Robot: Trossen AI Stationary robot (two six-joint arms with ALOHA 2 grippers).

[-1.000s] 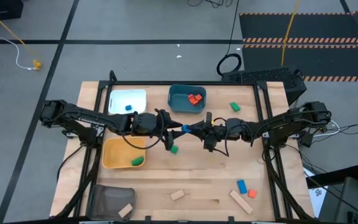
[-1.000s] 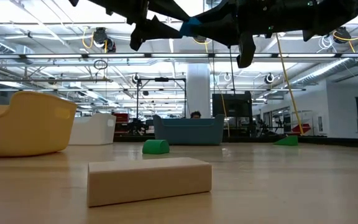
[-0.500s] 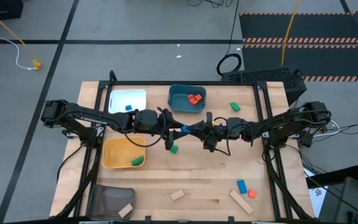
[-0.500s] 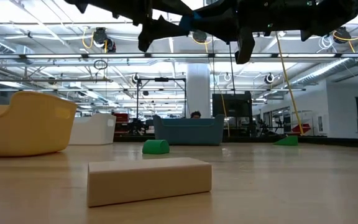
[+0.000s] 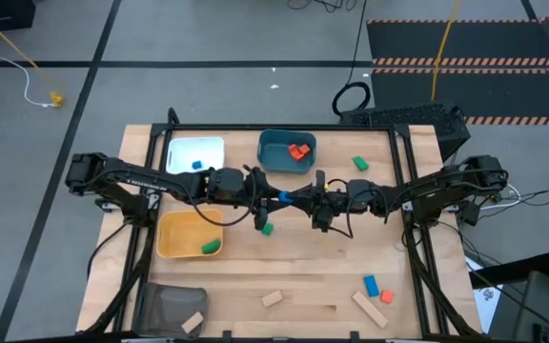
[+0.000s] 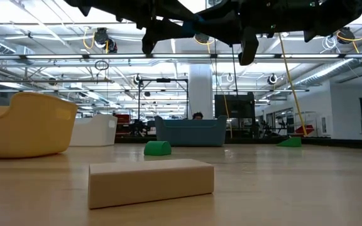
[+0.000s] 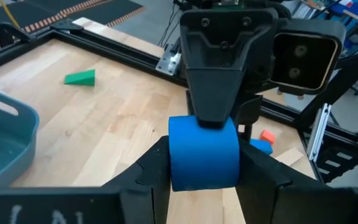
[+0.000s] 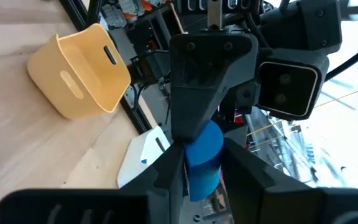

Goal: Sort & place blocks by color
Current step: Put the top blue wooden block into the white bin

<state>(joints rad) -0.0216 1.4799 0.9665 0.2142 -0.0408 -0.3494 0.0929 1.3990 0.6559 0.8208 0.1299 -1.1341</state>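
A blue cylinder block (image 5: pixel 284 197) hangs high over the table's middle between my two grippers, which meet tip to tip. My left gripper (image 5: pixel 273 197) comes from the left and is shut on it (image 7: pixel 204 155). My right gripper (image 5: pixel 294 198) comes from the right and is shut on it too (image 8: pixel 202 158). Loose blocks lie on the table: a green one (image 5: pixel 267 228) below the grippers, a green wedge (image 5: pixel 359 163), a blue (image 5: pixel 371 284), an orange (image 5: pixel 387 297) and tan pieces (image 5: pixel 370 310) (image 5: pixel 272 298). My left gripper pinches the blue block's curved sides (image 7: pixel 178 163) between its two fingers, coming level from the table's left. The block is lifted clear, high above the table. My right gripper has the same block's sides (image 8: pixel 190 167) between its two fingers, level from the table's right, rolled against the left gripper's fingers.
A white tray (image 5: pixel 181 151) holds a blue block, a teal bin (image 5: pixel 273 152) holds red blocks (image 5: pixel 299 151), and a yellow bin (image 5: pixel 179 233) holds a green block (image 5: pixel 210 246). A dark mesh bin (image 5: pixel 165 307) with a tan piece stands at the near left corner.
My left gripper has moved a little toward the table's right, up to the right gripper, and has shut on the blue block. The block has stayed in place in the air.
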